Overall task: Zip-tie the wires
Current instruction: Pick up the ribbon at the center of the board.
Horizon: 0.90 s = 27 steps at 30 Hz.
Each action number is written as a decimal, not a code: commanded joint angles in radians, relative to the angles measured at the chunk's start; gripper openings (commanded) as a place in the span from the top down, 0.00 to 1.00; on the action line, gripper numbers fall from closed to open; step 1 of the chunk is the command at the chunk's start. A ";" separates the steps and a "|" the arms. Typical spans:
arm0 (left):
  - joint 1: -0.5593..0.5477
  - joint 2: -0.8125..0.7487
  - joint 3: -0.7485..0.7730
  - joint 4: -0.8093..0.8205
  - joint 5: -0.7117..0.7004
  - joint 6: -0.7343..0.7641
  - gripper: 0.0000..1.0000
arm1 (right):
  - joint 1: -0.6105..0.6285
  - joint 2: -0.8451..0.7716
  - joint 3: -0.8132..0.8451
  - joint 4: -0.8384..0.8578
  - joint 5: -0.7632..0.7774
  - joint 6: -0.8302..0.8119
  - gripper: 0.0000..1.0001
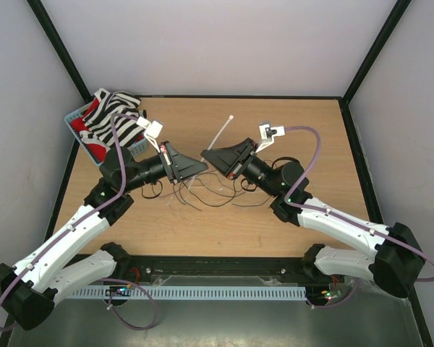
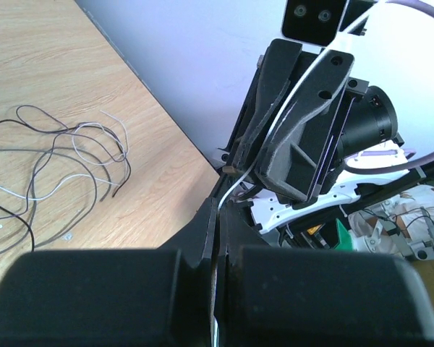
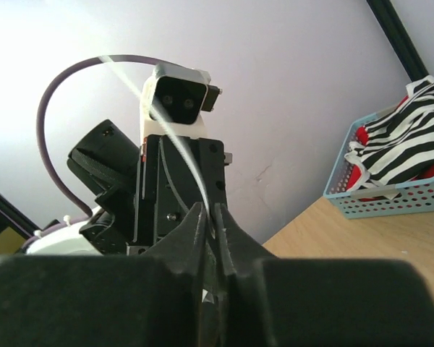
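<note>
Pale walls and black frame posts closed in a wooden counter [image 1: 275, 224]. From above, a light blue basket [image 1: 76, 116] sat in the 10 o'clock corner, holding a zebra-striped cloth [image 1: 112, 116] over something red. The left hand [image 1: 200, 167] and right hand [image 1: 208, 155] met tip to tip near the middle of the counter. A white zip tie [image 1: 220, 134] rose from between them, its free end slanting toward 1 o'clock. The wires [image 1: 210, 194] lay loose on the wood just at 6 o'clock of the two hands, thin dark strands with a few pale ones, touched by neither hand.

In the left wrist view, the left hand [image 2: 218, 210] had its fingers pressed together on the zip tie [image 2: 235, 191], which ran up between them and on along the right hand [image 2: 235, 170]. The wires [image 2: 58, 155] curled on the counter [image 2: 43, 58] at 9 o'clock, well apart from the fingers.

In the right wrist view, the right hand [image 3: 211, 217] had its fingers drawn almost together, pinching the zip tie [image 3: 181, 148], which swept up toward 11 o'clock. The basket [image 3: 390, 195] and striped cloth [image 3: 412, 130] stood at 3 o'clock on the counter [image 3: 362, 246]. The wires did not show there.
</note>
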 commanded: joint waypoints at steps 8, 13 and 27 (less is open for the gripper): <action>-0.003 0.002 -0.013 0.049 -0.002 0.027 0.34 | -0.038 -0.058 0.001 -0.024 0.018 -0.035 1.00; 0.028 -0.054 -0.051 0.048 -0.064 0.055 0.01 | -0.151 -0.116 -0.010 -0.158 -0.054 -0.075 1.00; 0.370 0.111 0.169 0.054 0.441 -0.114 0.20 | -0.189 -0.186 0.013 -0.506 -0.407 -0.308 1.00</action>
